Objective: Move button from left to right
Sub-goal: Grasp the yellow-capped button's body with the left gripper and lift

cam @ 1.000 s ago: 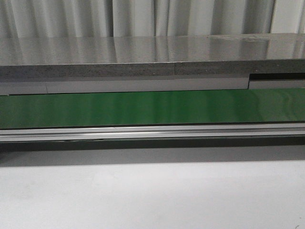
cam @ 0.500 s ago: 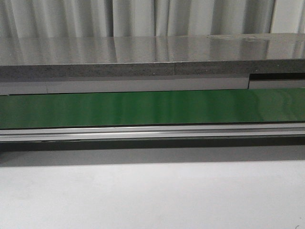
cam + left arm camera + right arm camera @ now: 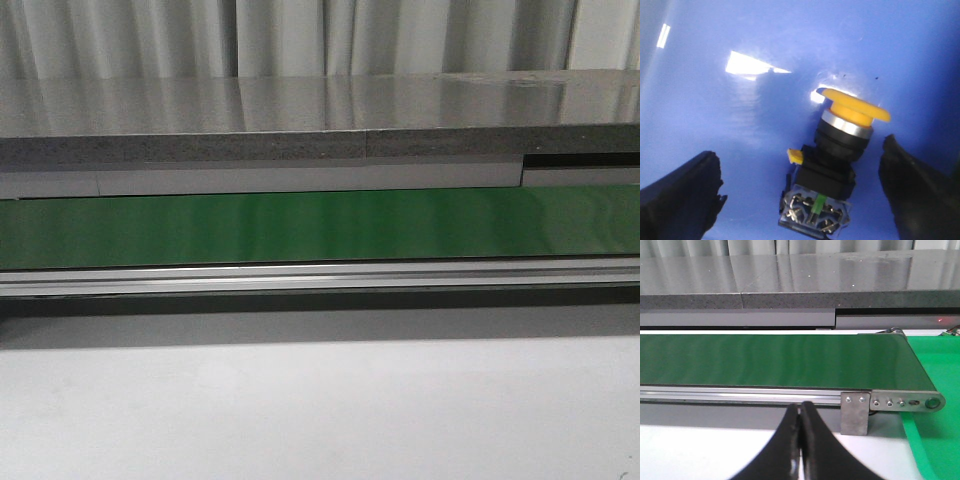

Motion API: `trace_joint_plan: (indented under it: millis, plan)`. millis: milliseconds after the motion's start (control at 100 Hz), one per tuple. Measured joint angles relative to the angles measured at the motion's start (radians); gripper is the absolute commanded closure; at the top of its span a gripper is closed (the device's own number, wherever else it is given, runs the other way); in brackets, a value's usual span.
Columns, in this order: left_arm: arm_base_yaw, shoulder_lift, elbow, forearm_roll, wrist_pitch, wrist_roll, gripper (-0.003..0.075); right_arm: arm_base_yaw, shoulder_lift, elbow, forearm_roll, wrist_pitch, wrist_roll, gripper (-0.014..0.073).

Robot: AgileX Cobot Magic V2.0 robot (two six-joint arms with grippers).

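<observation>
Button: The button [image 3: 832, 167] lies on its side on a glossy blue surface [image 3: 740, 60], in the lower centre-right of the left wrist view. It does not show in the front view.

Long axis: It runs from the yellow mushroom cap at upper right down to the clear terminal block at lower left.

Left gripper: The left gripper [image 3: 805, 200] is spread wide with nothing held. Its dark fingers sit at the lower left and lower right corners, with the button between them, nearer the right-hand one.

Right gripper: The right gripper [image 3: 801, 440] has its fingers pressed together, empty, facing the green conveyor belt [image 3: 775, 360].

Nearer arm: The left, by my judgement.

Materials: Smooth yellow plastic cap, bright metal collar, matte black body, metal screws under clear plastic.
</observation>
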Motion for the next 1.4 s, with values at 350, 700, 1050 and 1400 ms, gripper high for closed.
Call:
trace_joint_plan:
  millis: [350, 700, 1050, 1400]
  plan:
    - [0.002, 0.068, -0.01, -0.004, -0.039, 0.0, 0.0304, 0.0, 0.001, 0.0, 0.0, 0.0, 0.0, 0.0662]
    - [0.007, 0.075, -0.01, -0.01, -0.052, 0.001, 0.0741, 0.0, 0.001, 0.0, 0.0, 0.0, 0.0, 0.0662]
    - [0.01, 0.041, -0.062, -0.008, -0.004, 0.001, 0.0741, 0.0, 0.001, 0.0, 0.0, 0.0, 0.0, 0.0662]
    - [-0.05, -0.123, -0.077, -0.011, 0.085, 0.068, 0.0741, 0.0, 0.001, 0.0, 0.0, 0.0, 0.0, 0.0662]
